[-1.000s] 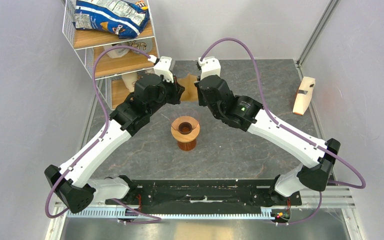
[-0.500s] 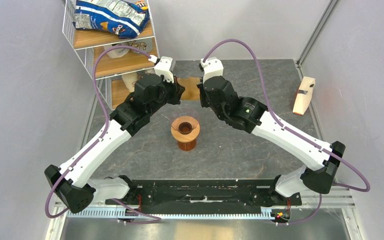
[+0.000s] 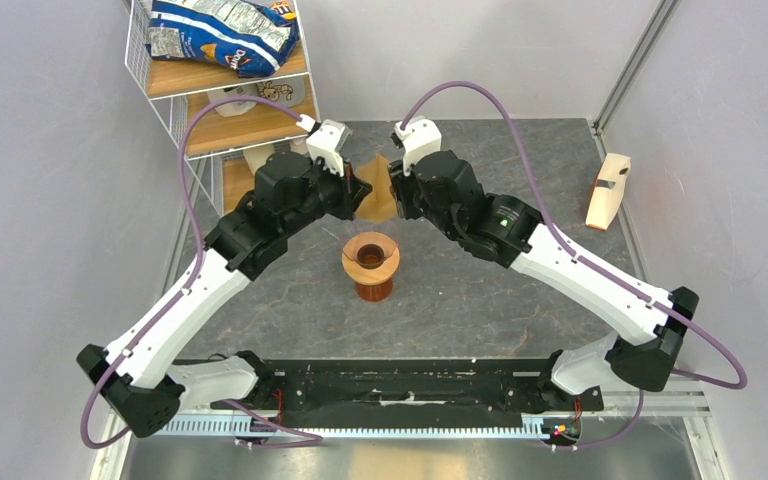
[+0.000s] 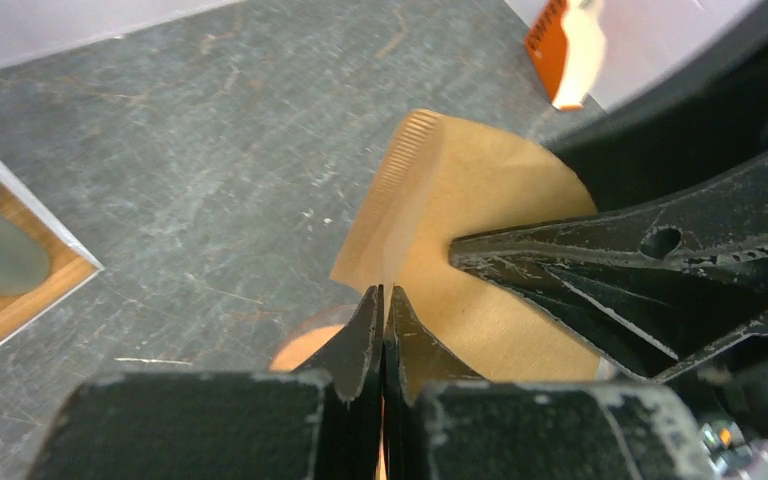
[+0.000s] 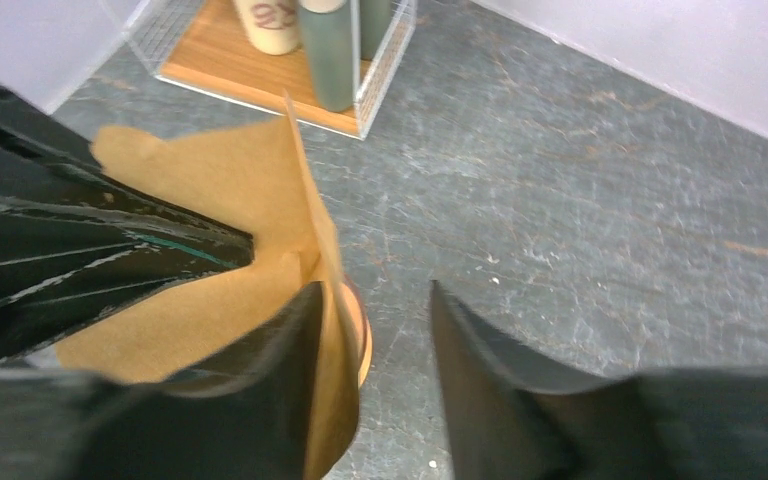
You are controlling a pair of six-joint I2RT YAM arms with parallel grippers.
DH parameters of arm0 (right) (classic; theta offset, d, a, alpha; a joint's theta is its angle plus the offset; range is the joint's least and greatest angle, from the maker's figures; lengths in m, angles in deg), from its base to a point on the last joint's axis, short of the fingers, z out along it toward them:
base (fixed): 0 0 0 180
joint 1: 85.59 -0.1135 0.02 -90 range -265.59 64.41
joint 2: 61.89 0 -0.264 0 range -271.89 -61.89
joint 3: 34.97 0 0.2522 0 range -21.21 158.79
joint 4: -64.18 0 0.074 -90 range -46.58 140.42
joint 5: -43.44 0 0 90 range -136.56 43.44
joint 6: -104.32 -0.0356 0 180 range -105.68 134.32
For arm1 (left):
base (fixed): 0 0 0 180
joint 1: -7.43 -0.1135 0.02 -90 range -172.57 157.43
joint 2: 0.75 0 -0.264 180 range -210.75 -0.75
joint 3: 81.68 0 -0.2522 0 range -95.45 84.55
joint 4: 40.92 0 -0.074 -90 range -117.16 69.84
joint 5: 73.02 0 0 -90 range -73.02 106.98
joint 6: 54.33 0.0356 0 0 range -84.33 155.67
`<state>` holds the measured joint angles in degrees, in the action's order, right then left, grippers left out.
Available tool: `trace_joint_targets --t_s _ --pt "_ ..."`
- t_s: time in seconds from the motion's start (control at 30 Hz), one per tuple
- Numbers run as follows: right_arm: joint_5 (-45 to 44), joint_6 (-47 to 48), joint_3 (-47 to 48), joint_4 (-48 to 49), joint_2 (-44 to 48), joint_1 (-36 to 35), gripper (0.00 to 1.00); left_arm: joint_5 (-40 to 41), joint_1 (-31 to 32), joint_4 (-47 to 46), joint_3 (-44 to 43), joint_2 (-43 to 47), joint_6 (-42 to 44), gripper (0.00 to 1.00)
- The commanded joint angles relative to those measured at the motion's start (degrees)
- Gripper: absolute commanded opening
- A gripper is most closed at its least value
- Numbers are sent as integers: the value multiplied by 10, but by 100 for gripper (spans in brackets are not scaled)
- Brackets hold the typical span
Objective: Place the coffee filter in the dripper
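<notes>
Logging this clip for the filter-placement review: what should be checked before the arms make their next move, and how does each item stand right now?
1. Pinch of the left gripper on the coffee filter: ok, shut on its edge.
2. Hold by the right gripper on the filter: not ok, jaws stand apart, with the paper against one finger.
3. Filter opened into a cone: not yet, it looks mostly flat.
4. Filter centred over the dripper: cannot tell from these angles.
5. Dripper upright on the amber vessel, hole clear: ok.
</notes>
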<state>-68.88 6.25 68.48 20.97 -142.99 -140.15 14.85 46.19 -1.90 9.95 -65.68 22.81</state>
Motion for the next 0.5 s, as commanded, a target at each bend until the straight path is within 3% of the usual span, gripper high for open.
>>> trace_joint_targets --t_s 0.0,0.17,0.47 --pt "100 58 5 -3 45 1 61 -73 0 49 -29 20 20 2" --pt "168 106 22 -80 50 1 83 -86 -6 90 -22 22 4 2" --pt "241 124 21 -109 3 2 85 -77 -26 121 -4 -6 -26 2"
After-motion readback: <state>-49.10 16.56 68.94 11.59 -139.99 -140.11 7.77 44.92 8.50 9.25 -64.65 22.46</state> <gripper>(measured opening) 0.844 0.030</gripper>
